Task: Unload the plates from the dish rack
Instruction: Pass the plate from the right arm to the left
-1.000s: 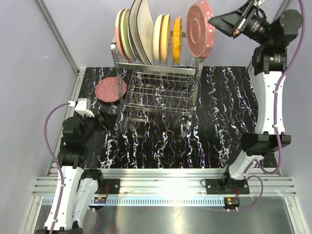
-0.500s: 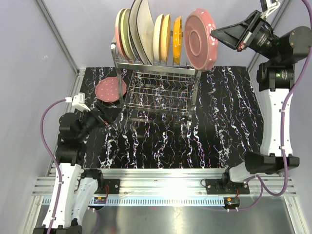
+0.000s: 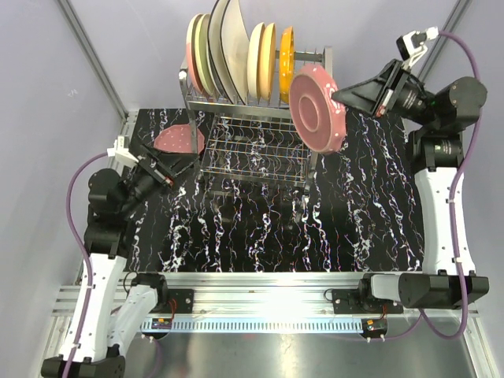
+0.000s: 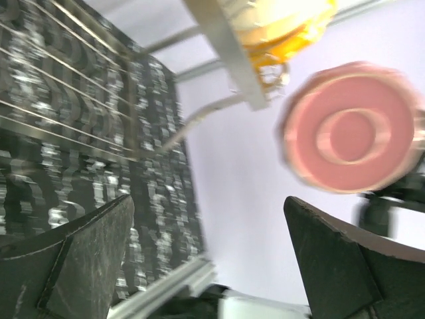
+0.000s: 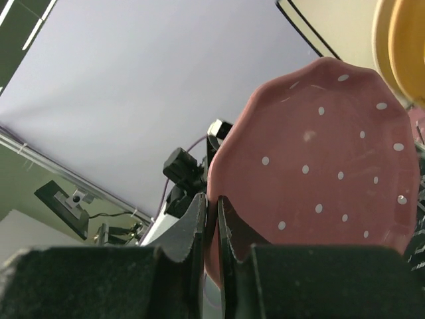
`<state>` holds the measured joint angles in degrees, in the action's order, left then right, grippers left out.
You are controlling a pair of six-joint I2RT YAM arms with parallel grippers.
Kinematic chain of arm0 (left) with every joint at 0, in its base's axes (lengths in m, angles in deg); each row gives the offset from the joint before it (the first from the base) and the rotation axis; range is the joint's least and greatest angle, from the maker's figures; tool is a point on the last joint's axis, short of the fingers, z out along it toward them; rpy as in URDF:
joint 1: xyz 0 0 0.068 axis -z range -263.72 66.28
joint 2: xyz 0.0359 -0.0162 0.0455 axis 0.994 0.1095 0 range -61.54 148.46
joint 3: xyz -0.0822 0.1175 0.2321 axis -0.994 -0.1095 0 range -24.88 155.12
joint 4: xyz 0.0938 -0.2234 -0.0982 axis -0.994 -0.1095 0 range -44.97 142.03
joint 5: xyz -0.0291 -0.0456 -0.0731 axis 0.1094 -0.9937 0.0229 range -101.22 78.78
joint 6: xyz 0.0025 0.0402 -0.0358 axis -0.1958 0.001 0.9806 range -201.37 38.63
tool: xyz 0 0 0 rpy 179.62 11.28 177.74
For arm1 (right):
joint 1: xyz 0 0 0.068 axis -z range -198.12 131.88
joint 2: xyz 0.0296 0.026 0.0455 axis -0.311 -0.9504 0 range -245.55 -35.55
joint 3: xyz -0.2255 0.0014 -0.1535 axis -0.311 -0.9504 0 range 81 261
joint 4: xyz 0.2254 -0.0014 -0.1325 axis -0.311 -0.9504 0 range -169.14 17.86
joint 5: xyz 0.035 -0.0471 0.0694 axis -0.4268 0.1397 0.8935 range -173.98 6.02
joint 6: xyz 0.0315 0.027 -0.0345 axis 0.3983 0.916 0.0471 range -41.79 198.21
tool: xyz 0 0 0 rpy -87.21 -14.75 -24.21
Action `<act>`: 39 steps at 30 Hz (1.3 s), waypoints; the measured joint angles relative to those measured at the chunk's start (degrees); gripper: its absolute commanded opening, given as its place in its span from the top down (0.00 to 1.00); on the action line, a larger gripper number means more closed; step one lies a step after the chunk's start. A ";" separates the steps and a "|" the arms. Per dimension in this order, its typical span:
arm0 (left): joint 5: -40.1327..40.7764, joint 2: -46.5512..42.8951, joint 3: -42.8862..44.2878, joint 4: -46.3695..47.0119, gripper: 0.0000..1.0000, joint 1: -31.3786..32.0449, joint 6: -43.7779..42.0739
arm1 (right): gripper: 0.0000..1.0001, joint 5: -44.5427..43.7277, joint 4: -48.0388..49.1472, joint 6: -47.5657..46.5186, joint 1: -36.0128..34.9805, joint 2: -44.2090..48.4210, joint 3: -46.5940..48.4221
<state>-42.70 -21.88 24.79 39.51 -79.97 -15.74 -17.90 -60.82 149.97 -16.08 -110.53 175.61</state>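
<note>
plate (image 5: 319, 173) clamped in right pincer (image 5: 211, 207)

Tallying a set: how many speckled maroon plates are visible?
2. The first plate is in the right tool, at the rack's right end; the second plate lies on the table left of the rack. Others may hide.

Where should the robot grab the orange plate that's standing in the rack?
Pinch the top rim of the orange plate, coming straight down from above. It stands on edge in the dish rack, so only that upper rim pokes up free. A cream plate crowds its left face; its right face is open, leaving room for a pincer finger.
</note>
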 measured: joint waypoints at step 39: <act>17.18 30.40 2.23 9.60 0.01 35.69 22.34 | 1.00 -4.48 -26.43 -41.22 -18.88 11.28 -38.10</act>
<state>-25.52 8.52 27.02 49.11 -44.27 6.60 -22.38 -87.25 108.75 -34.96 -99.26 137.51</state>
